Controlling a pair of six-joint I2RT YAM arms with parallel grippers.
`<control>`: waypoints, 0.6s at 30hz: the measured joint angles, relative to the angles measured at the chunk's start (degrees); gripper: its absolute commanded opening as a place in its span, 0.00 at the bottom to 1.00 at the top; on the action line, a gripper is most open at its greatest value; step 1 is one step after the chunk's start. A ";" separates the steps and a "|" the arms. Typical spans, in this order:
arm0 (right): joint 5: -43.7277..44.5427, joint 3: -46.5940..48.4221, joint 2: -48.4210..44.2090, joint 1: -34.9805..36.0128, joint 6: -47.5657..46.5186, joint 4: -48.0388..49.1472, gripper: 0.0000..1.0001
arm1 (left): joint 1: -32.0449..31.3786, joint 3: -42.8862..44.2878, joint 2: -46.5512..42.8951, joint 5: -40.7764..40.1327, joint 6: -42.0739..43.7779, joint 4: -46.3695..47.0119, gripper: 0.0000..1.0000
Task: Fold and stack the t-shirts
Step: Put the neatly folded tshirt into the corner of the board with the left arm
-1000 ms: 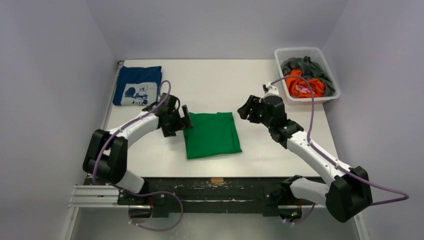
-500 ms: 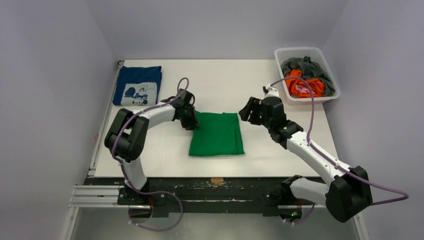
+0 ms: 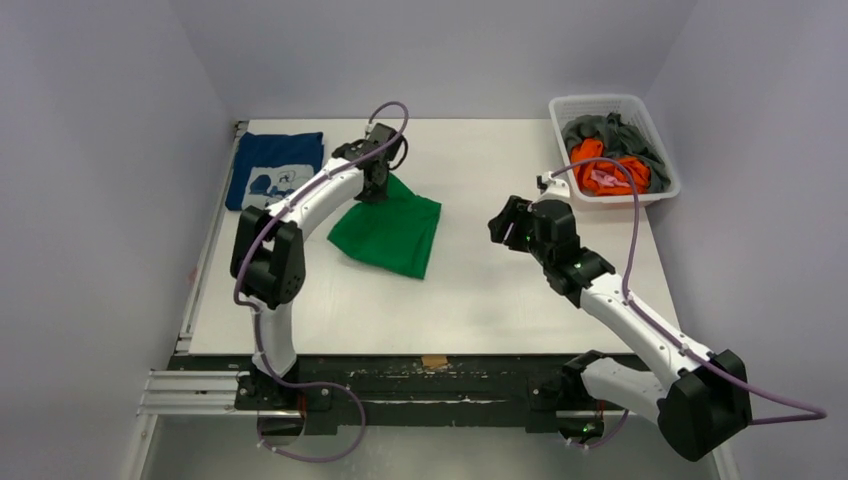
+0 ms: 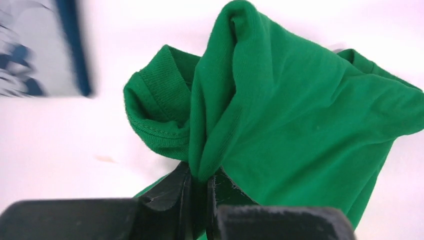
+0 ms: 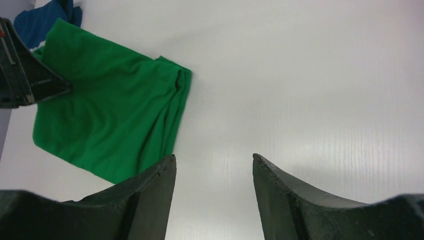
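The folded bright green t-shirt [image 3: 388,232] hangs partly lifted at the table's middle left, one corner raised. My left gripper [image 3: 378,190] is shut on that corner; in the left wrist view a bunched fold of the green t-shirt [image 4: 300,120] is pinched at my left gripper [image 4: 200,177]. A folded navy t-shirt with a white print [image 3: 274,170] lies at the far left. My right gripper [image 5: 214,160] stands open over bare table, right of the green t-shirt [image 5: 110,120]; from above, the right gripper [image 3: 500,222] sits mid-table.
A white basket [image 3: 660,190] at the back right holds orange [image 3: 603,166] and grey [image 3: 612,131] t-shirts in a heap. White walls close in the table on three sides.
My left gripper has shut on the green t-shirt's left edge and carried it up and toward the back, dragging the cloth along. The right arm barely shifted.
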 measured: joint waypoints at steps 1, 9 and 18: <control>0.11 -0.02 -0.26 0.00 -0.07 -0.02 0.57 | 0.39 2.60 0.94 -2.54 2.10 -0.85 0.00; 1.99 -0.83 -2.12 0.00 -0.63 0.11 0.57 | 7.63 9.27 3.23 -11.82 15.52 -2.89 0.00; 3.28 -0.85 -0.39 0.00 -0.74 0.31 0.57 | 16.41 13.33 3.23 -15.21 29.44 -2.49 0.00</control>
